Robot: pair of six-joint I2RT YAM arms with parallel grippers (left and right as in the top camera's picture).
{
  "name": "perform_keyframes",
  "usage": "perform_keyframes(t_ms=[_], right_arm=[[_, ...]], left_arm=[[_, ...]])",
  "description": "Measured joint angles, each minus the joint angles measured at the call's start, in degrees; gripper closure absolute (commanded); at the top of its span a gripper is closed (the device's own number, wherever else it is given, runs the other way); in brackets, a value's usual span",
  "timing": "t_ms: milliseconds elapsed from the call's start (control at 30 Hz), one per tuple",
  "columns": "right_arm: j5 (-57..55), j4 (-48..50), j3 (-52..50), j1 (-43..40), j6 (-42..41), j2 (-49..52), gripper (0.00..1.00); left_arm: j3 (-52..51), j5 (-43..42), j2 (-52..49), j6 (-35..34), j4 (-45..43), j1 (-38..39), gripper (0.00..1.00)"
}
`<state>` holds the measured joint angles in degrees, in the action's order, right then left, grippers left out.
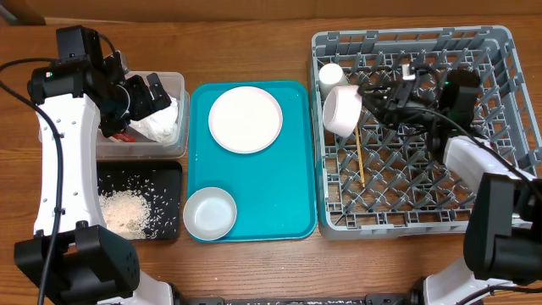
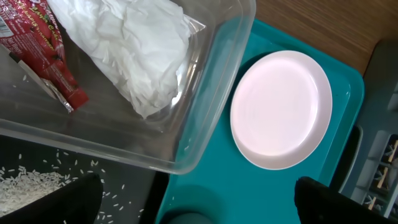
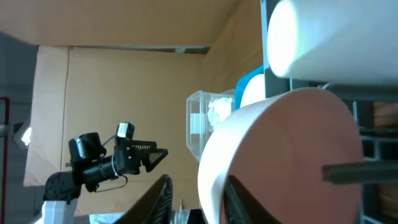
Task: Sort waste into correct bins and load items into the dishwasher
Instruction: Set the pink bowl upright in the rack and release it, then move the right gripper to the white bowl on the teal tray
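Clock read on overhead view, 12 at far edge. Left gripper [image 1: 146,91] and arm hang over clear tub [image 1: 174,80], blocking its 9 o'clock half; napkin [image 1: 163,125] fills rest. Teal tray [image 1: 288,186]: plate [image 1: 246,119] at 12, white-grey bowl [image 1: 210,213] at 7; we find bare floor from 3 to 5. Dish rack [image 1: 398,191]: cup [image 1: 330,76], pink bowl [image 1: 341,110] crowd 10 o'clock corner, chopsticks [image 1: 360,157] just below; right gripper [image 1: 367,99] and arm cross in from 4. We see open pegs at 6 to 7.
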<state>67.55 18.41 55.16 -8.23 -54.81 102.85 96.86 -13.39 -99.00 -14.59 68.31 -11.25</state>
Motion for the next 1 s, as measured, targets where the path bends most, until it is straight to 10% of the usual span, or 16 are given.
perform_keyframes(t_ms=[1000], right_arm=[[-0.33, -11.72, 0.13, -11.74, 2.62, -10.29, 0.56]], left_arm=[[0.0, 0.04, 0.0, 0.0, -0.09, 0.0, 0.0]])
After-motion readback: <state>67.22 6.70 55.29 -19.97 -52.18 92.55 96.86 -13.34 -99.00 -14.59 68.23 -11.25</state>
